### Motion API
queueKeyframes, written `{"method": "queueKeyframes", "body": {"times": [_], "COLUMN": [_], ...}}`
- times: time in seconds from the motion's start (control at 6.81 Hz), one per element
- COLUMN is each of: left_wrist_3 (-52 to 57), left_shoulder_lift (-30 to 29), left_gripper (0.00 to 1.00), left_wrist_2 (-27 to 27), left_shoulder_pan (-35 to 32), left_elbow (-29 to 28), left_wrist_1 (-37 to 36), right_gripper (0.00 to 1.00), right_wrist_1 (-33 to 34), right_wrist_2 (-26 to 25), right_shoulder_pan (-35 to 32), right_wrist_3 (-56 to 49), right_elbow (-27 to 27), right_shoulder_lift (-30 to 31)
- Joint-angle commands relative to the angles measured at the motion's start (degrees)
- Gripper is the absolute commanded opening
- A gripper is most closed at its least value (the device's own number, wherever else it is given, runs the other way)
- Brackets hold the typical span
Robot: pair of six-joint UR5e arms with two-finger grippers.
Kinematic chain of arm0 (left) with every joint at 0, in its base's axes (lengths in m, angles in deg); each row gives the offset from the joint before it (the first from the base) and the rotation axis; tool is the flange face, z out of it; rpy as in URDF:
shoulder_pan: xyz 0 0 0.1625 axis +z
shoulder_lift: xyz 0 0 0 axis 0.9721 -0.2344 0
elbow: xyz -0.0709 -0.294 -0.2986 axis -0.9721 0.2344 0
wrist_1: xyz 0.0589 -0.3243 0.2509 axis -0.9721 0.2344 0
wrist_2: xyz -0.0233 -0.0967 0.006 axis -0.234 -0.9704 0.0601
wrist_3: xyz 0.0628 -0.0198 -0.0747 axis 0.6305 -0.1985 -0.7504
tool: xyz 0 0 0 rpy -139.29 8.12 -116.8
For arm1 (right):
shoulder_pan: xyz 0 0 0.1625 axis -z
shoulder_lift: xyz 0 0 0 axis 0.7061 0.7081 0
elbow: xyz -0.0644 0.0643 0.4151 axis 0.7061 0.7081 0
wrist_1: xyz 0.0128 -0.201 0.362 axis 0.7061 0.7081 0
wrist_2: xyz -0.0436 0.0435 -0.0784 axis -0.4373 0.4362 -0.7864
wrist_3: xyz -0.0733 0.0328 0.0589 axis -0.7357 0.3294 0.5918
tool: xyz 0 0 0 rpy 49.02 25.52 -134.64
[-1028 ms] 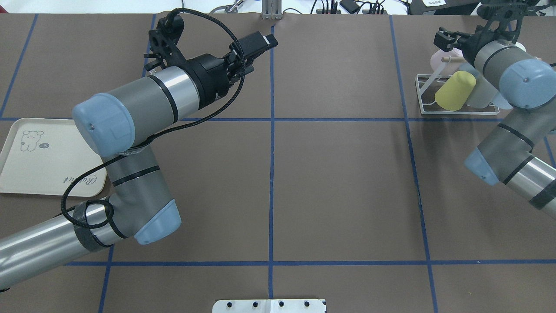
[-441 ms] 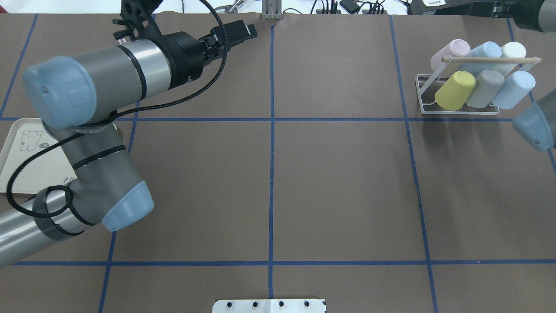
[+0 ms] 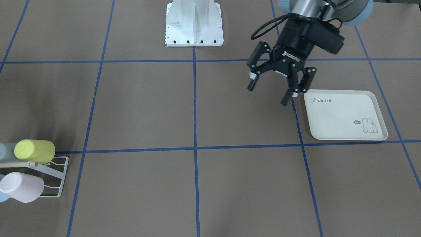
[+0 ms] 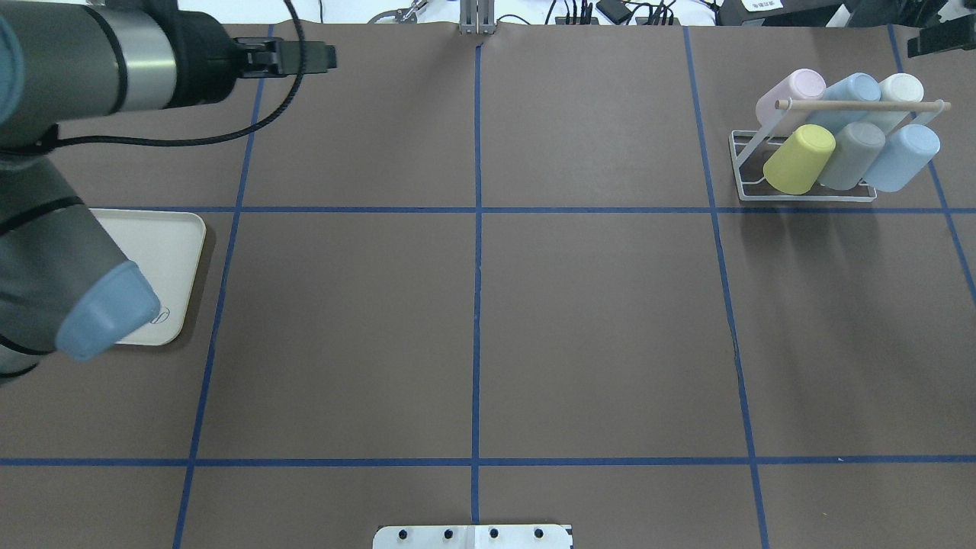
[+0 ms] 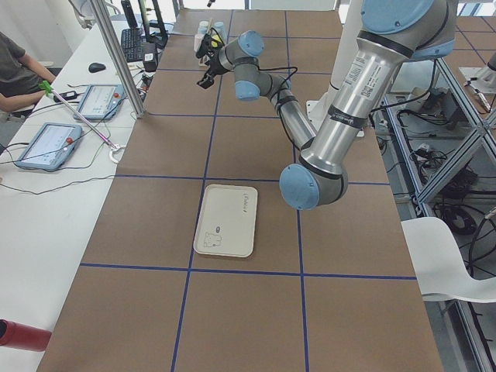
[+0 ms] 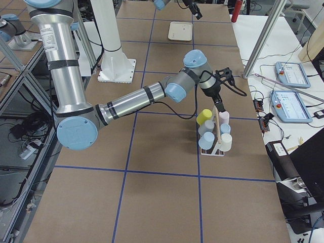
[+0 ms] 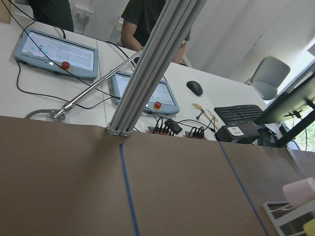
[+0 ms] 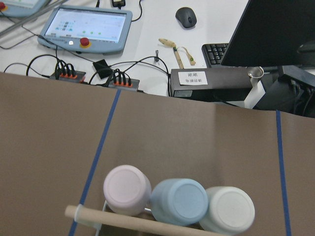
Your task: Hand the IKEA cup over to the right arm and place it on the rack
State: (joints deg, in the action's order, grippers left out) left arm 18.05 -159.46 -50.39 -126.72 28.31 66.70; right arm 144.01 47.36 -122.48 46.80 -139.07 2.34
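Note:
Several pastel cups sit upside down on the white wire rack (image 4: 801,196) at the far right: yellow (image 4: 799,158), grey (image 4: 852,156), light blue (image 4: 903,156), pink (image 4: 793,88) and others behind the wooden dowel (image 4: 862,106). Which one is the IKEA cup I cannot tell. My left gripper (image 3: 269,93) hangs open and empty above the table beside the cream tray (image 3: 345,113), far from the rack. My right gripper (image 6: 221,81) hovers above the rack's far end; its fingers do not show in the right wrist view, but it is open.
The rabbit-printed tray (image 4: 179,252) holds nothing and is partly under my left arm. The robot's white base (image 3: 194,23) stands at the near middle. Beyond the far table edge are cables, tablets, a keyboard and a seated person (image 5: 15,74).
My left arm swung back toward its own side, carrying its gripper from the table's middle to the far left. My right arm pulled up and away from the rack, uncovering all the cups.

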Motion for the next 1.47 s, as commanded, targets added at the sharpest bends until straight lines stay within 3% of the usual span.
{"method": "queueKeyframes", "body": {"times": [0.0, 0.15, 0.44, 0.59, 0.88, 1.32], "left_wrist_3": [22.38, 30.41, 51.58, 52.28, 52.37, 53.34], "left_shoulder_lift": [7.3, 8.37, 11.96, 13.47, 13.74, 19.72], "left_gripper": [1.0, 1.0, 1.0, 1.0, 1.0, 1.0], "left_wrist_2": [-12.0, -18.4, -30.98, -34.08, -39.97, -36.43], "left_shoulder_pan": [-11.72, -17.61, -29.31, -33.79, -39.7, -40.26], "left_elbow": [-1.25, -4.58, -14.75, -17.15, -23.75, -24.29], "left_wrist_1": [-1.55, -1.55, -1.37, -1.46, -1.29, 0.12], "right_gripper": [1.0, 1.0, 1.0, 1.0, 1.0, 1.0], "right_wrist_1": [15.57, 21.57, 22.95, 22.68, 22.42, 20.13], "right_wrist_2": [7.67, 8.82, 15.73, 19.25, 16.32, 15.68], "right_shoulder_pan": [-6.0, -8.12, -12.33, -12.97, -13.24, -13.24], "right_wrist_3": [-19.41, -27.69, -38.46, -39.89, -39.39, -39.55], "right_elbow": [0.45, 1.23, 8.14, 9.92, 9.6, 10.65], "right_shoulder_lift": [0.35, -0.08, 1.66, 3.15, 5.09, 11.15]}}
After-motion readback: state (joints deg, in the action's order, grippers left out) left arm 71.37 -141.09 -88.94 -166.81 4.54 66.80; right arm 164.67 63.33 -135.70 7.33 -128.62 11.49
